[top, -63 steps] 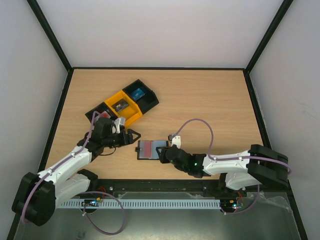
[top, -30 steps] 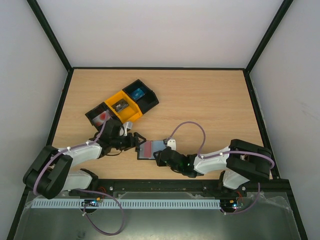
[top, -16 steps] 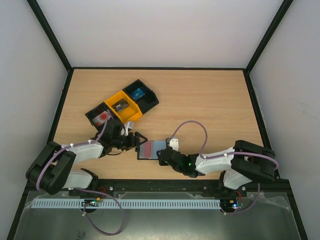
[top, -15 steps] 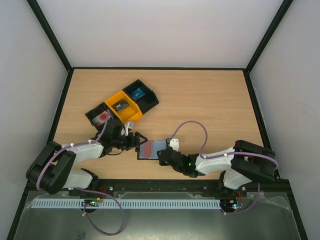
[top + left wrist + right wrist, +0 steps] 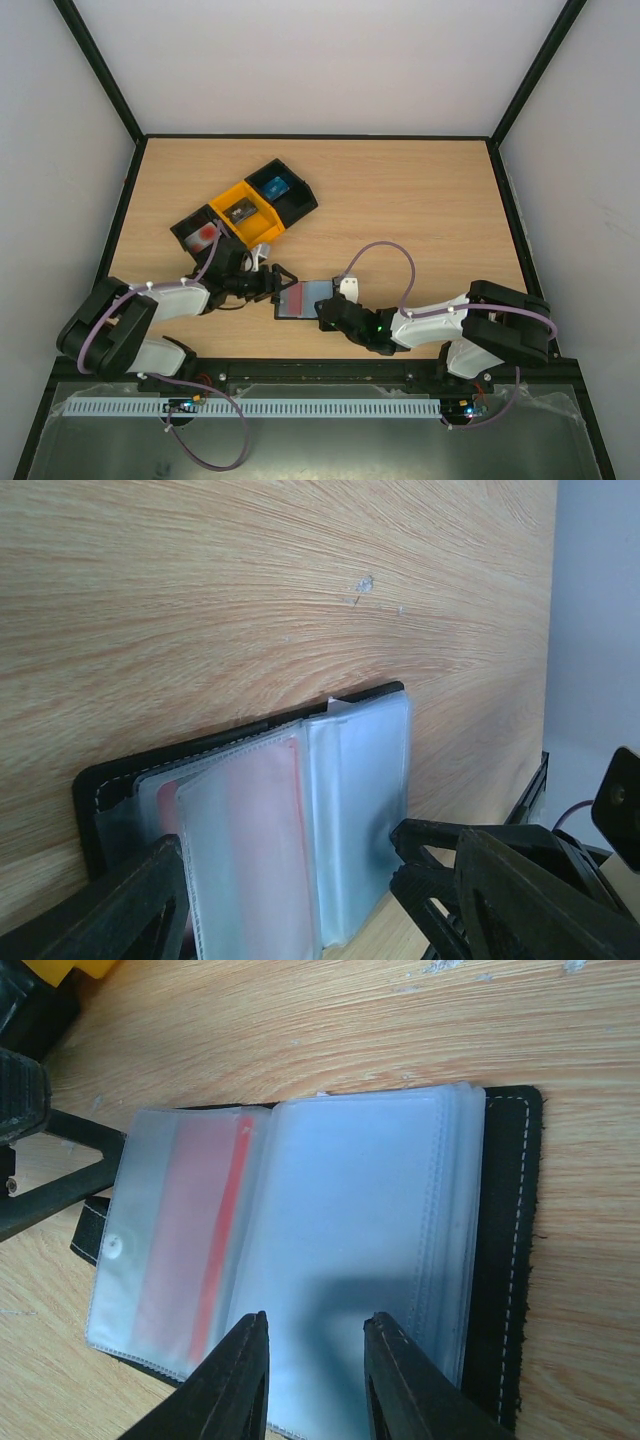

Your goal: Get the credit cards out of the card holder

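The card holder point(image 5: 300, 298) lies open on the table near the front, black with clear plastic sleeves. In the right wrist view the card holder point(image 5: 505, 1260) shows a red card point(image 5: 215, 1230) in the left sleeve and a blue-grey panel point(image 5: 350, 1220) on the right. My right gripper point(image 5: 315, 1345) is open, its tips resting on the blue sleeve; it also shows in the top view point(image 5: 325, 312). My left gripper point(image 5: 272, 283) is wide open at the holder's left edge, its fingers point(image 5: 130, 910) straddling the holder point(image 5: 100, 790) and the red card point(image 5: 240, 850).
A slanted row of bins stands behind the left arm: a black bin with a blue card point(image 5: 276, 185), a yellow bin point(image 5: 240, 212) with a dark card, and a black bin with a red card point(image 5: 205, 236). Black frame rails border the table.
My left gripper has come from beside the bins down to the holder's left edge, uncovering the red card in the black bin. My right gripper stays on the holder.
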Controlling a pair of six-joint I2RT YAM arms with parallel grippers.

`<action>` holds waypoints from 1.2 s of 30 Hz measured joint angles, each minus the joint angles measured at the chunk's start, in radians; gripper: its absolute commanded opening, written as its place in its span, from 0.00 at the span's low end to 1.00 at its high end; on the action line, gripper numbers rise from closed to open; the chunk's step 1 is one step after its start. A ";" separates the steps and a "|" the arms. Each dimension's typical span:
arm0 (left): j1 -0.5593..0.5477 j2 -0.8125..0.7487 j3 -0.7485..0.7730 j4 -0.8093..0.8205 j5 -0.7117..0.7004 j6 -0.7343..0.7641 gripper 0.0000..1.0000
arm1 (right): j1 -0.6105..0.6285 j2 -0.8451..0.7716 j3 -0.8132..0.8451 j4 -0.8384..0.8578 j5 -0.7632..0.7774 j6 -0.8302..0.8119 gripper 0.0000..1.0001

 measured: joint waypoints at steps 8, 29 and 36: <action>-0.009 0.005 0.000 0.018 0.010 -0.019 0.74 | 0.000 0.000 0.000 0.000 0.000 0.000 0.28; -0.064 0.004 0.002 0.050 0.037 -0.079 0.74 | 0.000 0.000 -0.004 0.002 0.000 0.000 0.28; -0.082 0.004 0.005 0.058 0.038 -0.099 0.74 | 0.000 0.000 -0.010 0.009 0.000 0.000 0.28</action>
